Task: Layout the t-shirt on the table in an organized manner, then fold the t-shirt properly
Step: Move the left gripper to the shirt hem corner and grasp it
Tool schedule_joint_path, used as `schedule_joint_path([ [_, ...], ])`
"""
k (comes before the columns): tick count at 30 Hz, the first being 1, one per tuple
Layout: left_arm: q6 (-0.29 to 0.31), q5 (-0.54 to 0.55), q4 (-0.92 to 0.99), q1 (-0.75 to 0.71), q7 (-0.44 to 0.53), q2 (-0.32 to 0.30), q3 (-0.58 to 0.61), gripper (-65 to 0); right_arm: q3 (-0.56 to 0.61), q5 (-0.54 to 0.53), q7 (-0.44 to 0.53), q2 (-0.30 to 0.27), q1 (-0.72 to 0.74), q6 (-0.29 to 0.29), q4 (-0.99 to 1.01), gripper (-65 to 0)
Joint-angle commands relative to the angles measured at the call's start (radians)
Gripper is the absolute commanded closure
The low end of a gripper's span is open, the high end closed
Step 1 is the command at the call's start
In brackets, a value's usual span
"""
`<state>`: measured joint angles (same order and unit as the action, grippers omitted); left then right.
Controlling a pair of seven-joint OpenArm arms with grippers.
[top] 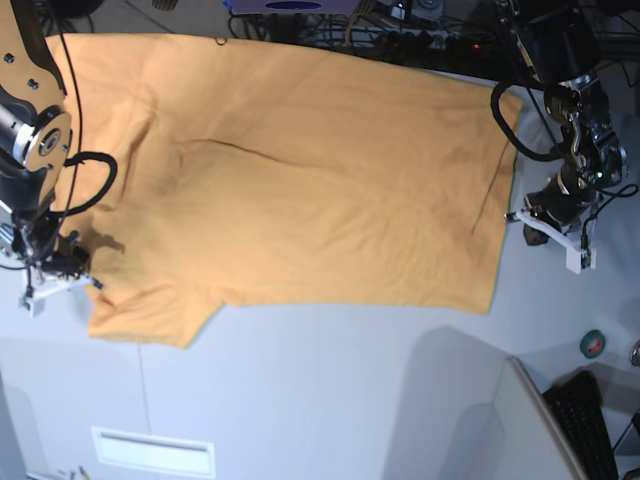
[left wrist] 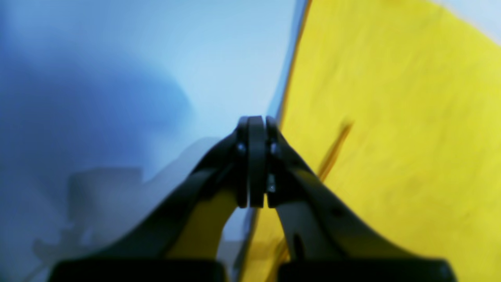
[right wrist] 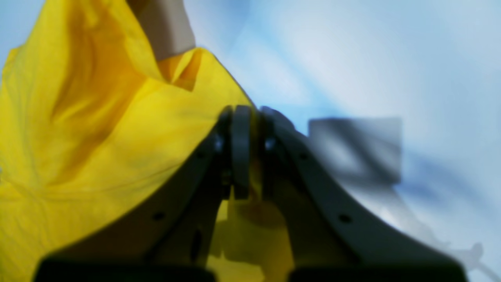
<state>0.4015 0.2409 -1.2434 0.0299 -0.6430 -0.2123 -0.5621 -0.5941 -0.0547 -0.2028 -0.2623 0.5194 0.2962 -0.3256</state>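
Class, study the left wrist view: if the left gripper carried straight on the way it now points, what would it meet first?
Probably the table. The left gripper, jaws shut, points just beside the t-shirt edge, with bare tabletop ahead. Blur hides depth, so it might graze the hem.

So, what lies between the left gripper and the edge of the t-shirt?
Base view: only bare table lies between the left gripper and the t-shirt hem; nothing else sits there.
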Motion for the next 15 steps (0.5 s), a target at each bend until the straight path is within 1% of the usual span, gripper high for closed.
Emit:
schedule_joint_path([
  [1, 0.006, 0.008, 0.006, 0.035, 0.018, -0.016, -0.003, -14.5, -0.002, -0.004, 0.006, -0.016, 0.026, 0.002, -0.017, 0.0],
  [3, 0.006, 0.007, 0.067, 0.095, 0.018, -0.017, -0.003, -31.4, 0.001, -0.004, 0.006, -0.013, 0.025, 0.002, -0.045, 0.0],
  [4, 0.006, 0.007, 0.11, 0.133, 0.018, -0.017, -0.003, -38.5, 0.001, -0.004, 0.004, -0.01, 0.023, 0.002, -0.057, 0.0],
  [5, 0.006, 0.007, 0.159, 0.176, 0.018, -0.017, -0.003, -44.3, 0.001, -0.004, 0.003, -0.01, 0.023, 0.002, -0.063, 0.0],
  [6, 0.006, 0.007, 0.216, 0.221, 0.019, -0.019, -0.003, -47.9, 0.003, -0.004, 0.001, -0.01, 0.023, 0.004, -0.066, 0.0],
  [7, 0.006, 0.005, 0.268, 0.262, 0.022, -0.019, -0.003, -49.0, 0.003, -0.004, 0.001, -0.01, 0.023, 0.004, -0.066, 0.0],
  [9, 0.006, -0.016, 0.379, 0.344, 0.027, -0.02, -0.003, -48.1, 0.003, -0.004, 0.001, -0.01, 0.023, 0.004, -0.066, 0.0],
  [11, 0.006, -0.099, 0.48, 0.428, 0.047, -0.016, -0.003, -47.2, 0.003, -0.004, 0.001, -0.01, 0.023, 0.004, -0.066, 0.0],
  [14, 0.003, -0.232, 0.607, 0.509, 0.154, 0.001, -0.003, -47.2, 0.003, -0.004, -0.001, -0.01, 0.023, 0.005, -0.066, 0.0],
  [15, -0.014, -0.265, 0.646, 0.528, 0.188, 0.009, -0.005, -47.2, 0.003, -0.004, -0.001, -0.01, 0.023, 0.007, -0.066, 0.0],
])
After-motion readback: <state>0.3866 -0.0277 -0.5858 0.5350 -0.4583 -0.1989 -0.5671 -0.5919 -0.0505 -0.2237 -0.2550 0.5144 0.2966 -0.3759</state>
